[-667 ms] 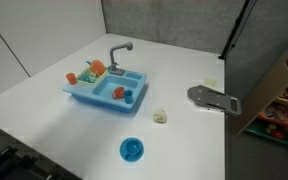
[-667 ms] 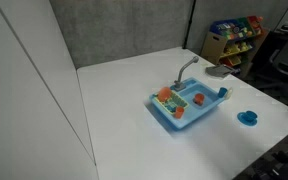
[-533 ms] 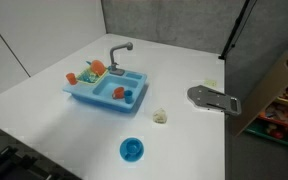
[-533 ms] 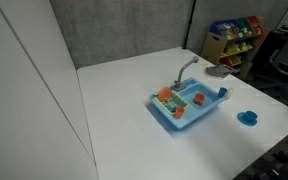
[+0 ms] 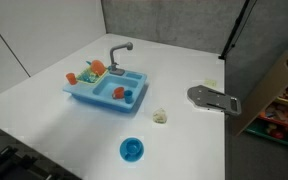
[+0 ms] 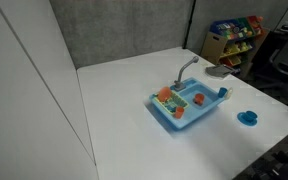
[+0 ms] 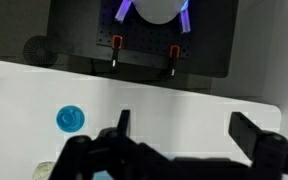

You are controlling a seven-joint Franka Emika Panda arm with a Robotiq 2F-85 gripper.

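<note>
In the wrist view my gripper (image 7: 189, 130) is open, its two dark fingers (image 7: 256, 135) spread wide with only white table (image 7: 184, 95) between them, far below. Nothing is held. A small round blue dish (image 7: 71, 119) lies to the left of the fingers. The arm and gripper do not appear in either exterior view. In both exterior views a blue toy sink (image 5: 106, 88) (image 6: 189, 105) with a grey faucet (image 5: 119, 50) stands on the table, holding orange items and a blue cup (image 5: 119, 93). The blue dish (image 5: 132, 150) (image 6: 248, 117) lies apart from the sink, near the table's edge.
A small pale lump (image 5: 160, 117) lies between sink and dish. A grey flat plate (image 5: 212, 99) sits at the table edge. Grey panels wall the back. Shelves of colourful toys (image 6: 232, 38) stand beyond the table. A dark base with two red-tipped clamps (image 7: 144, 45) fills the wrist view's top.
</note>
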